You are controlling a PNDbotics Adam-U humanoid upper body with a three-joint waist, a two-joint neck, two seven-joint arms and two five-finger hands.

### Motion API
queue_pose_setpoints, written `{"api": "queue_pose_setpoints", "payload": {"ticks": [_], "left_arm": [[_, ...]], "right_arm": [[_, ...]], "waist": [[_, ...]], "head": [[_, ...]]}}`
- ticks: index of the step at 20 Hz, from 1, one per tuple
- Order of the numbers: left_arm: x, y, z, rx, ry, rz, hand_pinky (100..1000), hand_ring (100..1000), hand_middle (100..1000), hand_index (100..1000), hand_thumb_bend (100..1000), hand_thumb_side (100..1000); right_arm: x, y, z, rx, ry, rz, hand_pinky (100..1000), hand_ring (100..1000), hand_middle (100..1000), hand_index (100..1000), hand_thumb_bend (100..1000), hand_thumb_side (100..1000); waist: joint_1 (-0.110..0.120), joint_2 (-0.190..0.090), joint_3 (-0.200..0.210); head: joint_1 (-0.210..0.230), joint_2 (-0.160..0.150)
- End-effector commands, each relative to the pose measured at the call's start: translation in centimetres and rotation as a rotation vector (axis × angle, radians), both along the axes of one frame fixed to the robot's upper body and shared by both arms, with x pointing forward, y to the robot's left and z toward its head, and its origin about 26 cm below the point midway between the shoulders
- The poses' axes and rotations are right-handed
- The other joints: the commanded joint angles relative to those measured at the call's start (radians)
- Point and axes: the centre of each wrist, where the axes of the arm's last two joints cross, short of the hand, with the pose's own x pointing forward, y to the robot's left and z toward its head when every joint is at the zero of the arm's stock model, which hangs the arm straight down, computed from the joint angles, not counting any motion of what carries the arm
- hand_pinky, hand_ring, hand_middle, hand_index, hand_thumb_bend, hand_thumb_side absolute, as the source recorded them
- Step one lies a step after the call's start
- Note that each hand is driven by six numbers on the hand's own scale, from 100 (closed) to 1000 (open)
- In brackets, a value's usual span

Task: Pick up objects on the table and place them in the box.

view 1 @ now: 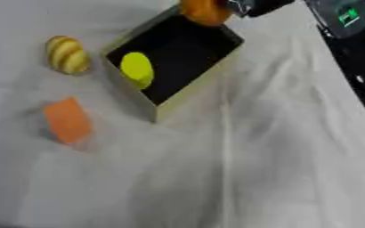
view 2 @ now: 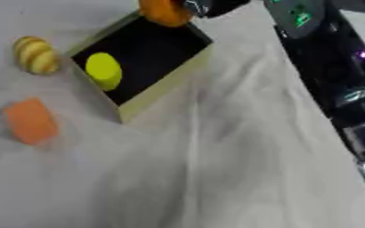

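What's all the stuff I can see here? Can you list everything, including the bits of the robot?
Box: one, pale walls with a black inside, open, upper middle of the table.
Yellow round object: one, lying inside the box at its left end.
Orange round object: one, at the box's far corner, at the tip of the robot's hand.
Yellow striped object: one, oval, yellow and brown, on the cloth left of the box.
Orange block: one, on the cloth below the striped object.
White cloth: one, wrinkled, covering the table.
Right hand: one, black, at the top edge by the orange round object; its fingers are not clear.
Right arm: black and silver, down the right side.
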Motion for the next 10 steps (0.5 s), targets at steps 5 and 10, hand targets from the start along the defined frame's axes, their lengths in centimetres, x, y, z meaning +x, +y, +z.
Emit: {"api": "queue_pose_setpoints", "payload": {"ticks": [5,10], "left_arm": [[-0.6,-0.4,0.9,-0.005,-0.044,-0.026,693,712,707,865,521,527],[-0.6,-0.4,1.0,-0.005,-0.046,-0.028,693,712,707,865,520,528]], "right_arm": [[0.2,-0.3,-0.4,-0.183,-0.005,0.041,827,688,553,643,100,100],[0.5,-0.5,-0.9,-0.252,0.009,0.052,869,765,678,751,100,100]], "waist": [[0.003,-0.015,0.009],[0.003,-0.013,0.01]], "head": [[-0.005,-0.018],[-0.01,-0.03]]}}
